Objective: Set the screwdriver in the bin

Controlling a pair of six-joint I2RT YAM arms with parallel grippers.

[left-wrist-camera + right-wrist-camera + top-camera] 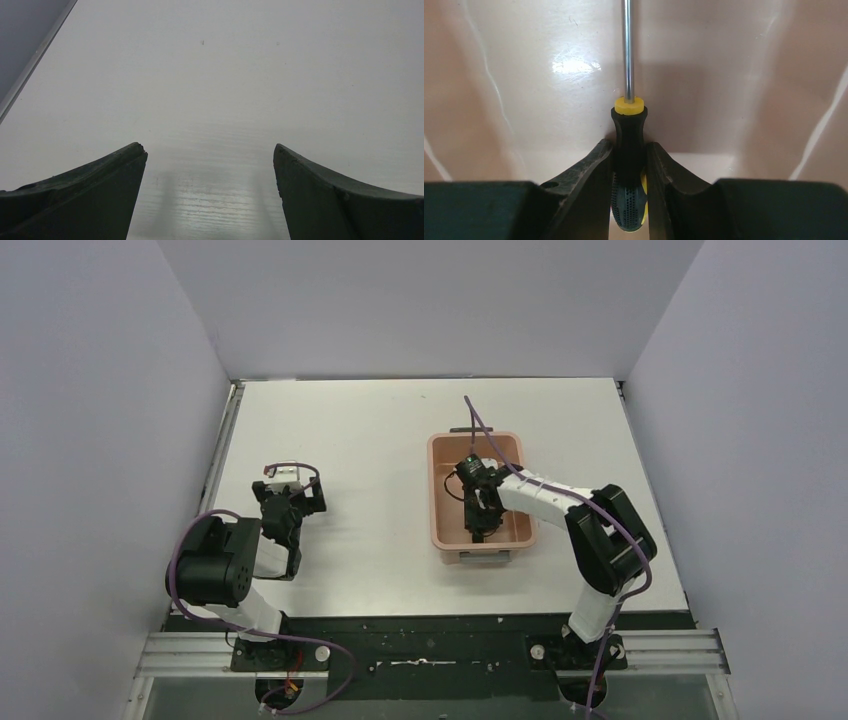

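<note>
One screwdriver point(628, 131): black grip, yellow collar, bare metal shaft running straight up and out of the right wrist view. Pinched at the black grip by the right gripper point(629, 150), its two fingers point(591, 172) pressed against both sides, more yellow showing low on the butt end. Hangs inside the bin point(524, 90), above its glossy pink floor. Tip out of frame, so cannot tell whether touching the floor.

One bin, salmon pink with rounded corners and a rim, standing on the right half of the table point(370, 440), long sides running away from the arms. Grey handle just visible at each short end. Seen from above, right gripper reaching down within the bin's walls and hiding the screwdriver there.

Two arms, black and white, each trailing one purple cable point(478, 425). Right arm bent from its base over the bin's near right corner. Left arm folded on the left half of the table, well apart from the bin. Left gripper point(209, 150) spread wide, hovering just over bare tabletop.

Table white and matte, with faint grain and a few specks. Pale grey walls point(420, 300) on three sides, meeting the table at the left, right and far edges. Metal rail point(225, 440) along the left edge; dark strip and aluminium bar at the near edge, both arm bases bolted there.
</note>
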